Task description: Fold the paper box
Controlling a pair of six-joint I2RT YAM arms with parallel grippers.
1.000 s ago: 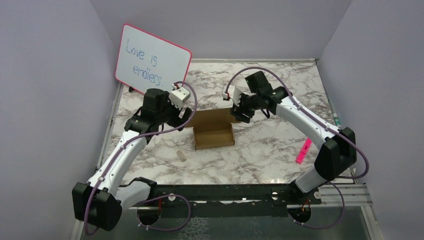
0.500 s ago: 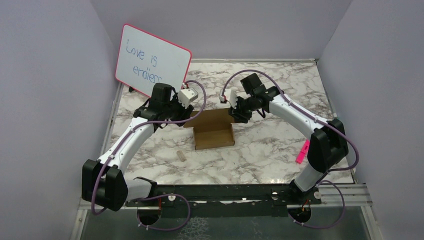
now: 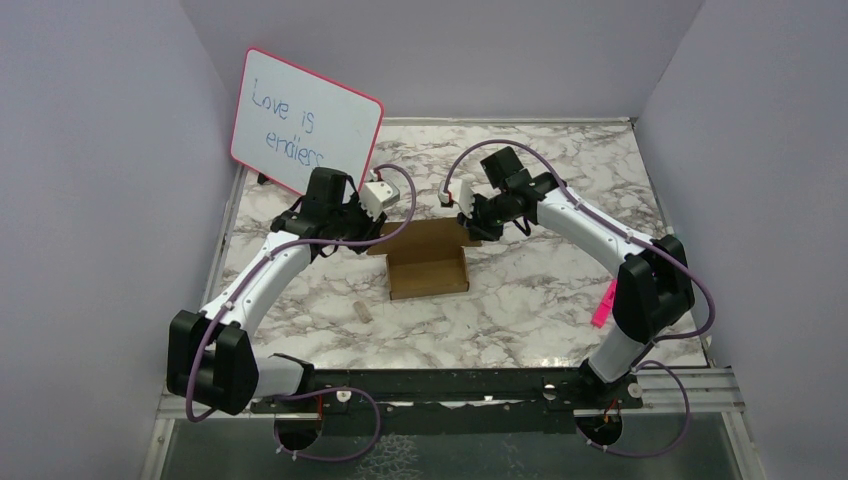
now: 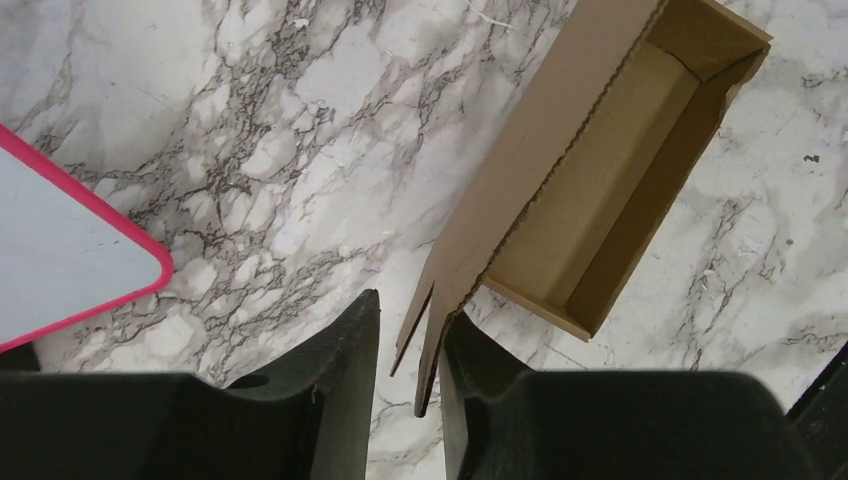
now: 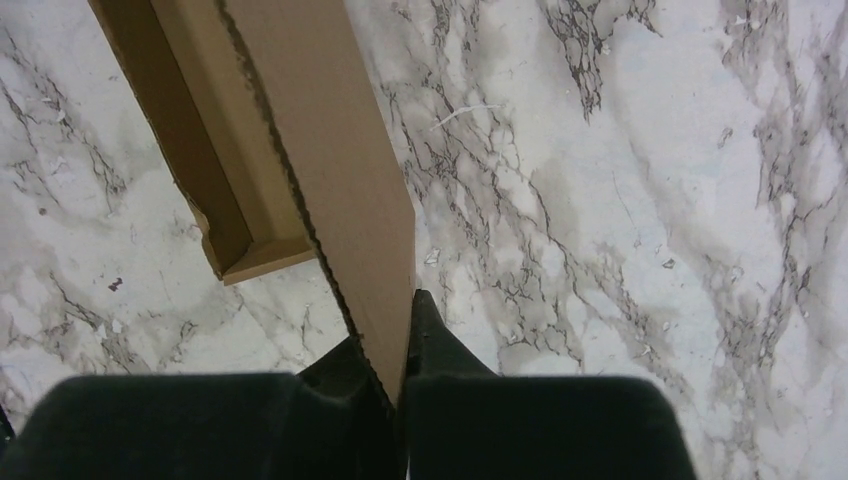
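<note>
Brown corrugated box (image 3: 428, 272), an open-topped tray, sits mid-counter (image 3: 540, 290); its lid flap (image 3: 425, 237) tilts up along the 12 o'clock edge.

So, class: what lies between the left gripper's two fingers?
A flap corner of the paper box, inside the left gripper, not clamped; the left wrist view shows it.

**Both arms reach forward, grippers angled inward**

The left arm (image 3: 255, 285) and right arm (image 3: 590, 225) bend at the elbow, their wrists facing each other. Left gripper (image 4: 410, 345) — fingers slightly apart. Right gripper (image 5: 398, 350) — fingers pinched tight on the paper box (image 5: 330, 150) flap.
</note>
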